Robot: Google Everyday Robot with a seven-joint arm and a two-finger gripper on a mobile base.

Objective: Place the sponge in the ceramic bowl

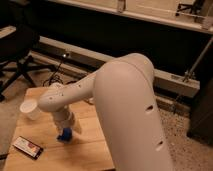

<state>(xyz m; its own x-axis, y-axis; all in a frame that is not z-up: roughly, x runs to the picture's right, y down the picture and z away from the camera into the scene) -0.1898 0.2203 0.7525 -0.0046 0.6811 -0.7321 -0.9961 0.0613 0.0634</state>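
Note:
The blue sponge (63,136) lies on the wooden table (87,152), left of centre. My gripper (66,128) has come down right on top of it from above, and only the sponge's lower part shows beneath the white wrist. The jaws stand open around the sponge; I cannot make out a closed hold on it. The ceramic bowl is hidden behind my large white arm (125,100), which fills the middle of the view.
A white cup (31,108) stands at the table's back left. A flat dark box with a white label (27,147) lies near the front left edge. An office chair (15,50) is on the floor to the left, with cables (55,75) behind the table.

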